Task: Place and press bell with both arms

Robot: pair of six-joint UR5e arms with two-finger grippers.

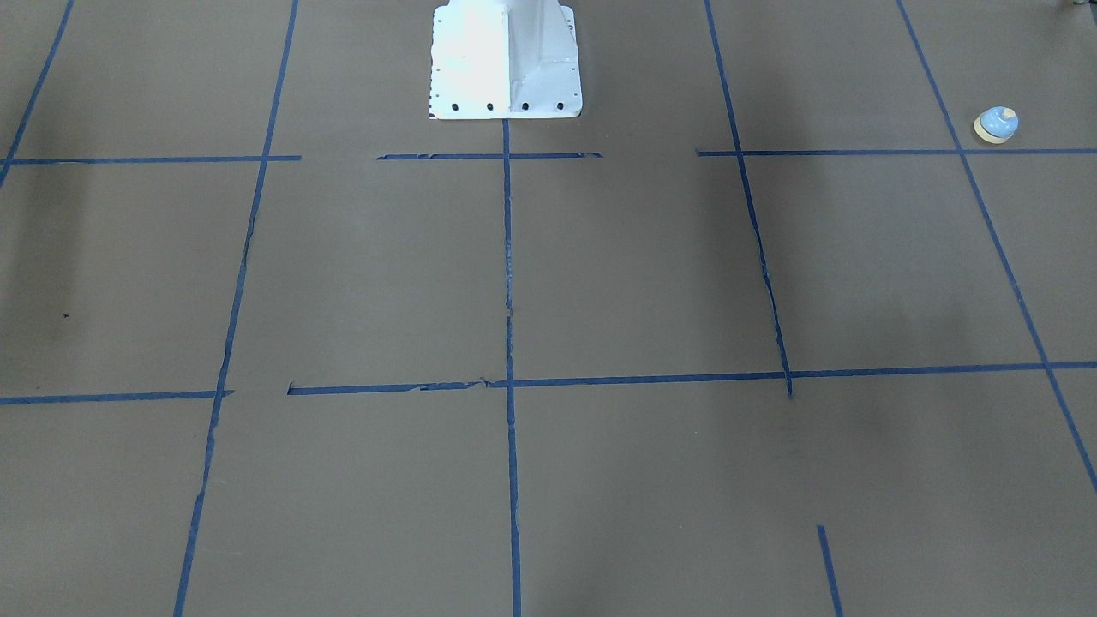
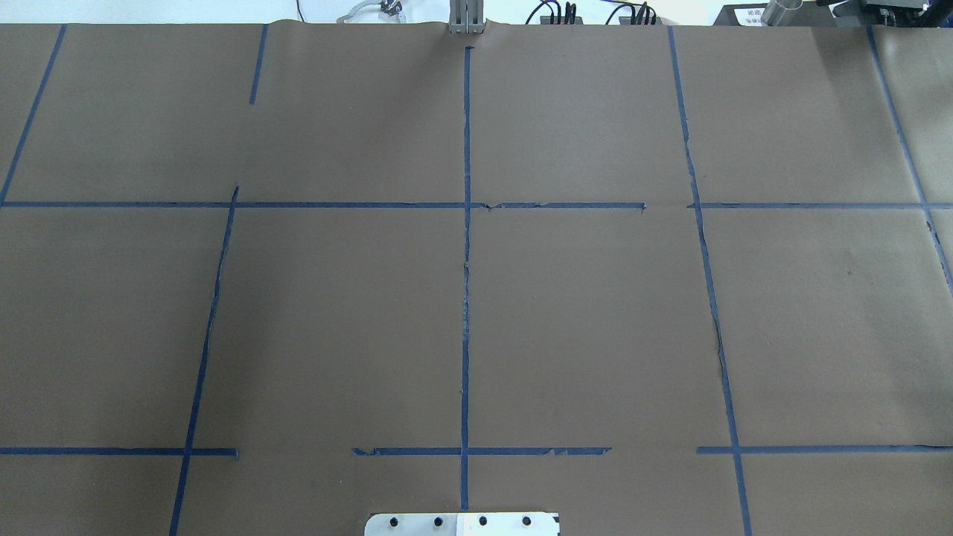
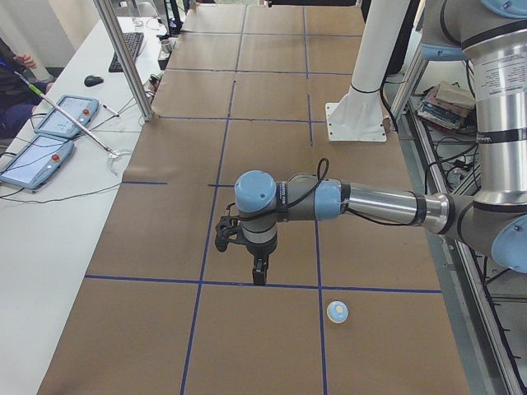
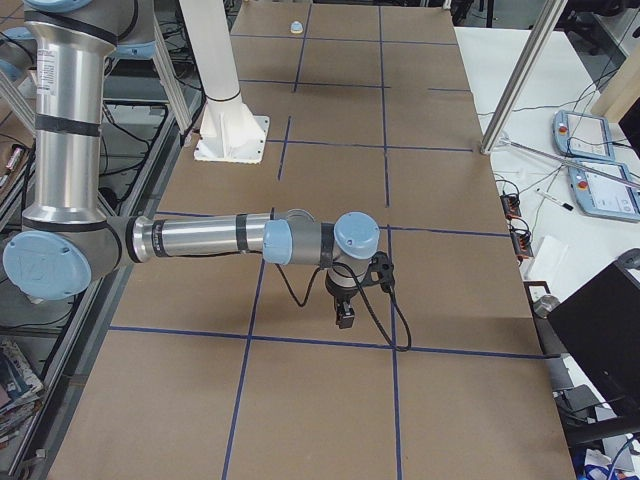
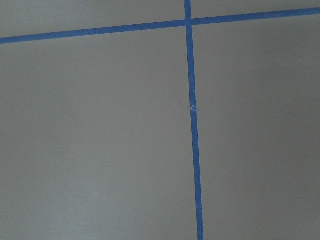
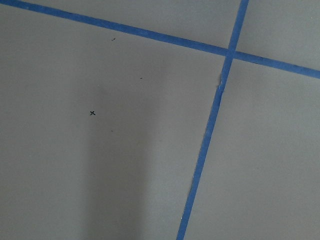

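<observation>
Bell [image 1: 997, 125] first: it sits on the brown surface [image 1: 634, 274], well off to the left-arm side of the pedestal [image 1: 506, 60] and about level with the pedestal's front edge. Nothing is near it but blue tape [image 1: 509, 283]. As I read it, you're at the opening step, since neither arm has the bell and it has not yet been placed or pressed.

The left arm [image 3: 379, 204] reaches out with the left fingers [image 3: 259, 271] pointing down above a tape line. They are on the same side of the pedestal as the bell, but apart from it and farther out from the robot. The right arm [image 4: 190, 238] hangs the right fingers [image 4: 345, 318] over the surface on the pedestal's other side, well apart from the bell. Both sets of fingers show only in the side views, so you cannot tell whether they are spread or closed, and nothing visible sits between them.

Next, you'd likely bring the left fingers back toward the robot until they are over the bell, have them spread, and come down around the dome. It is a small thing, so centre carefully. Then carry it toward the pedestal's front, where the right fingers can reach the button.
</observation>
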